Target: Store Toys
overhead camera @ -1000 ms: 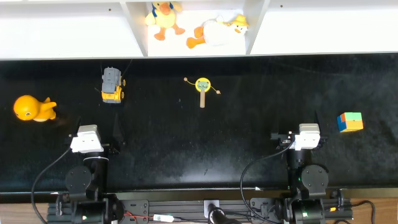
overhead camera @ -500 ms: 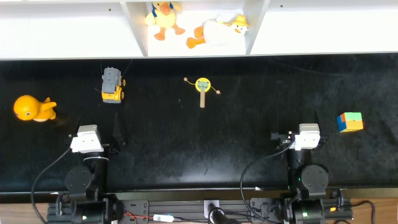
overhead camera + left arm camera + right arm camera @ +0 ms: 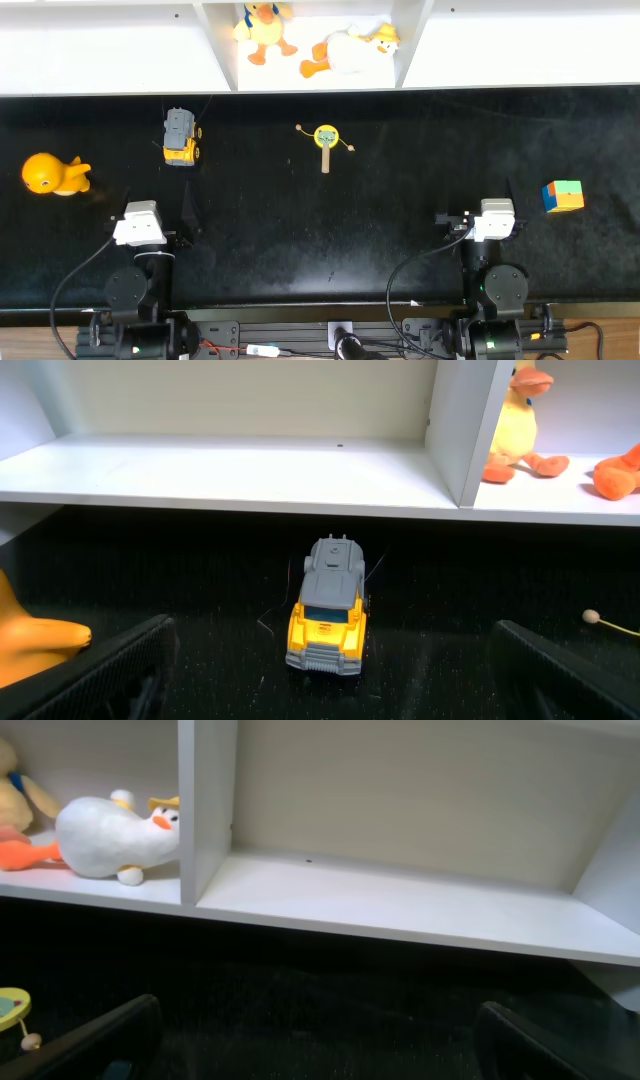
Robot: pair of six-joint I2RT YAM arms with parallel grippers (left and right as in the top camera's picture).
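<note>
On the black table lie a yellow and grey toy truck (image 3: 180,137) (image 3: 327,607), an orange rubber duck (image 3: 53,174) (image 3: 30,639), a small rattle drum with a wooden handle (image 3: 326,142) (image 3: 12,1010) and a multicoloured cube (image 3: 563,196). A yellow plush duck (image 3: 263,28) (image 3: 518,420) and a white plush duck (image 3: 348,50) (image 3: 112,837) rest in the middle shelf compartment. My left gripper (image 3: 330,680) stands open near its base, facing the truck from a distance. My right gripper (image 3: 315,1045) stands open near its base, with nothing between its fingers.
A white shelf unit (image 3: 120,50) runs along the table's far edge, with dividers (image 3: 205,810) between compartments. The left compartment (image 3: 230,465) and the right compartment (image 3: 400,900) hold nothing. Cables run from both arm bases at the near edge.
</note>
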